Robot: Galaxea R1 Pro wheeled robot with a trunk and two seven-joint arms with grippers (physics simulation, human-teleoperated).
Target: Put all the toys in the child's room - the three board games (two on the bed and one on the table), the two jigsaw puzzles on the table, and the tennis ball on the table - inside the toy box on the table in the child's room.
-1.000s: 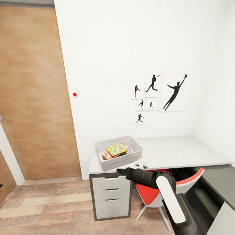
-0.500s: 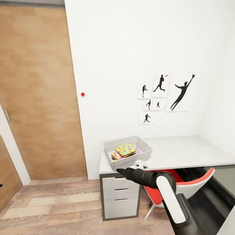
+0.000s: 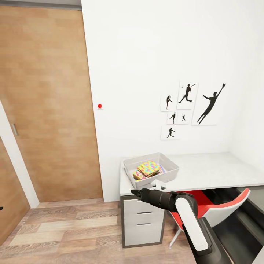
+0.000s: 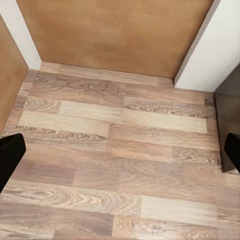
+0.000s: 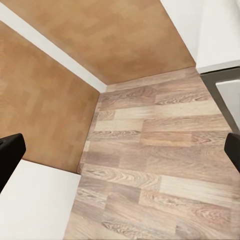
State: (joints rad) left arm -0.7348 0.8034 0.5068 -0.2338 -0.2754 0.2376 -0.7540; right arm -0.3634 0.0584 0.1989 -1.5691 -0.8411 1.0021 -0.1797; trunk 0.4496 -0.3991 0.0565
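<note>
I see my right gripper (image 5: 120,150) spread wide, holding nothing, over the wood floor (image 5: 160,165); the left gripper (image 4: 120,152) is likewise wide and empty. The toy box (image 3: 151,169) sits on the table (image 3: 205,170), a jigsaw puzzle (image 3: 148,167) inside it.

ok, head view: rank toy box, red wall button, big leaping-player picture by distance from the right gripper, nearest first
From the right gripper:
1. Toy box: on the table's near corner, just behind and right of the fingertips.
2. Red wall button: on the white wall, above and left, beside the wooden door.
3. Big leaping-player picture: on the wall over the table, far right, clearly farthest.
</note>
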